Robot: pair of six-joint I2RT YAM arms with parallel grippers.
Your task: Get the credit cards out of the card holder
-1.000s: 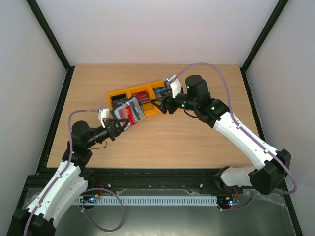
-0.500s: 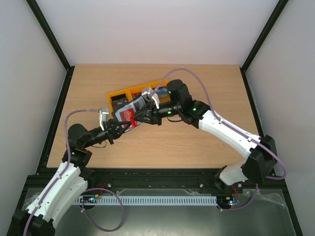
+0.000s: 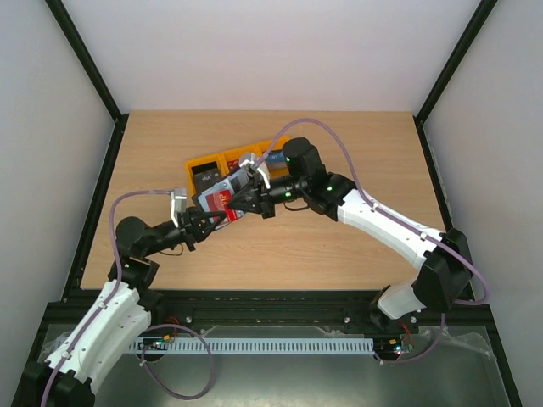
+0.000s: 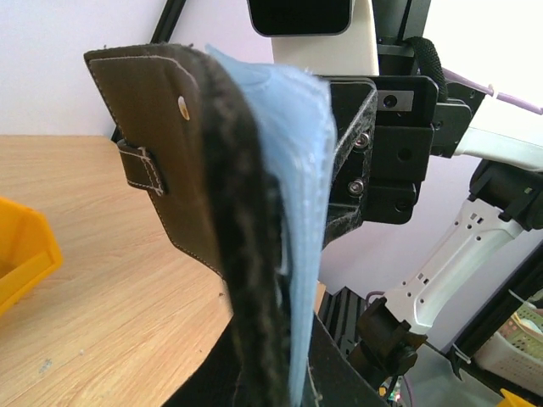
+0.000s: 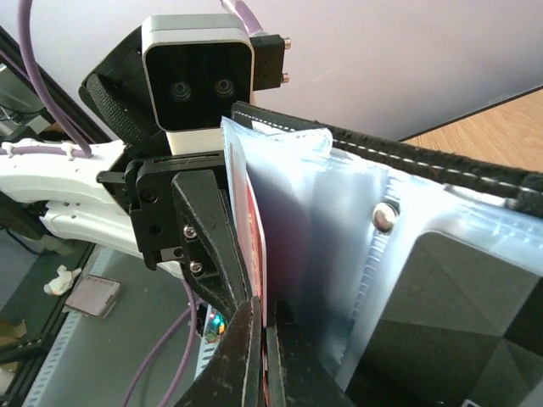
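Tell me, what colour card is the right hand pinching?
Red; the card shows best in the top external view.

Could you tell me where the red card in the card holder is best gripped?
Pinch the red card by its exposed edge, which shows beside the clear pockets, coming from the open side opposite the left gripper that holds the card holder. The card is thin, so the fingers close on its faces.

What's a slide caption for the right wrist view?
Right gripper pinches the red card at the edge of the card holder pocket while the left gripper holds it up.
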